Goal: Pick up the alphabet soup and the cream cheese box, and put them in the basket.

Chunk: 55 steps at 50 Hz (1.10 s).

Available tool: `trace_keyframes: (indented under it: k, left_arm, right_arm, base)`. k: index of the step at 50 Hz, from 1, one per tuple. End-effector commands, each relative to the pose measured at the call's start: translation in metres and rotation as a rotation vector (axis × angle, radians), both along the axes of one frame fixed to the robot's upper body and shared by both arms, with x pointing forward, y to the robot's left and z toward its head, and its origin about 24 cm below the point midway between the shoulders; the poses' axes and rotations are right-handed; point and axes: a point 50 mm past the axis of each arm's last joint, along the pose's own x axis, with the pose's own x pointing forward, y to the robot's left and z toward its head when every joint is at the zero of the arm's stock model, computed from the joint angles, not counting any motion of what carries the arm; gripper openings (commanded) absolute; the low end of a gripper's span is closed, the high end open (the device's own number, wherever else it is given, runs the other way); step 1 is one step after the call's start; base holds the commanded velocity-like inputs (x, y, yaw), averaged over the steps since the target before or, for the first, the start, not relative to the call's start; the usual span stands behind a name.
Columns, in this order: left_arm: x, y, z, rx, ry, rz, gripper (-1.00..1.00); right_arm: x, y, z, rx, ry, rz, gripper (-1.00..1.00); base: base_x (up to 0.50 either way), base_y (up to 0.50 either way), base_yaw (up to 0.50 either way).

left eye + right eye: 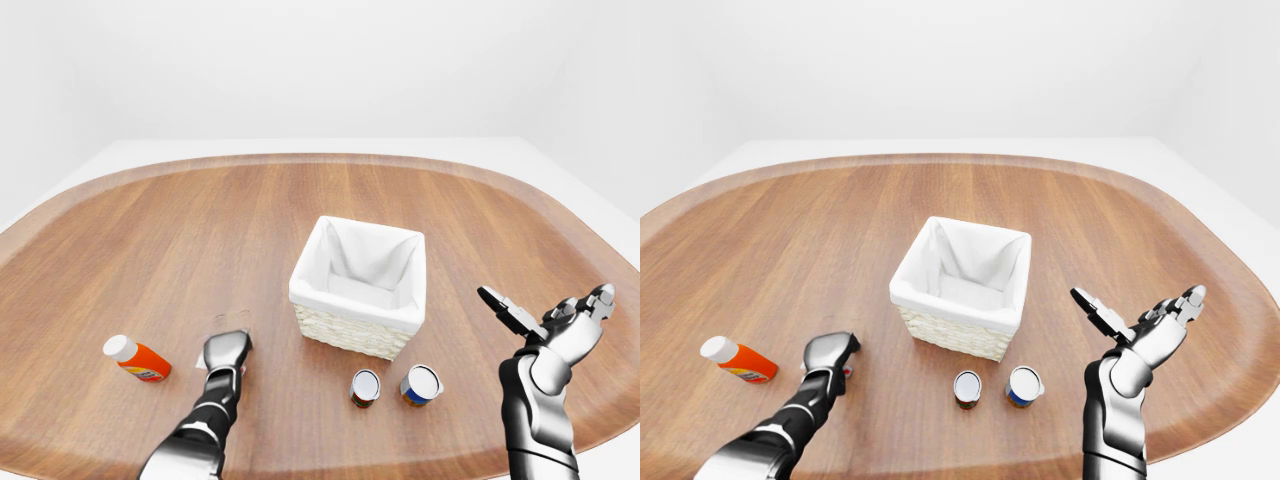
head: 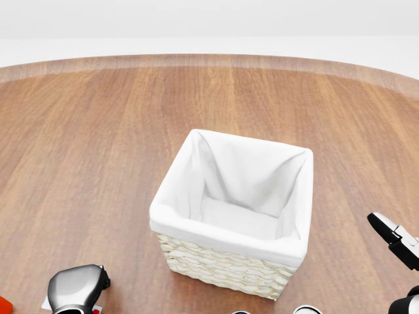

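Table [image 1: 150, 230]: wide oval wooden top, filling most of each eye view.

Basket [image 1: 358, 283]: woven sides with a white cloth lining, square, upright near the table's middle; nothing shows inside it.

Right hand [image 1: 548, 312]: raised above the table at the right of the left-eye view, well apart from the basket, fingers spread wide and holding nothing.

Left hand [image 1: 226, 351]: low on the table at the lower left, fingers curled downward over a small flat pale item, possibly the cream cheese box; only a white corner [image 2: 47, 303] and a bit of red show in the head view, so neither the item nor the grip can be told for sure.

Two cans: standing upright just below the basket, side by side and slightly apart. The left can [image 1: 365, 387] has a red and dark label; the right can [image 1: 420, 384] has a blue one. Which is the soup cannot be read.

Orange bottle [image 1: 138, 359]: white cap, lying on its side left of the left hand.
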Motion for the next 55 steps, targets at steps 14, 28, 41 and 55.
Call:
trace_keyframes:
  k: [14,28,41,55]
  left_arm:
    - [-0.045,0.014,-0.027,-0.039,0.102,0.103,-1.00]
    - [-0.033,0.023,-0.015,-0.047,0.012,0.119,-1.00]
    - [-0.023,0.020,0.009,-0.051,-0.171,0.070,-1.00]
    - [-0.022,0.024,0.021,-0.043,-0.244,0.075,-1.00]
  right_arm:
    - [0.001,0.000,-0.001,-0.001,0.003,0.001,1.00]
    - [0.001,0.000,-0.001,-0.003,0.006,0.001,1.00]
    - [0.000,0.000,0.000,0.000,0.002,0.002,1.00]
    - [0.000,0.001,0.001,-0.001,0.000,0.003,1.00]
  base:
    - [0.00,0.00,0.00]
    - [0.00,0.00,0.00]
    - [0.00,0.00,0.00]
    - [0.00,0.00,0.00]
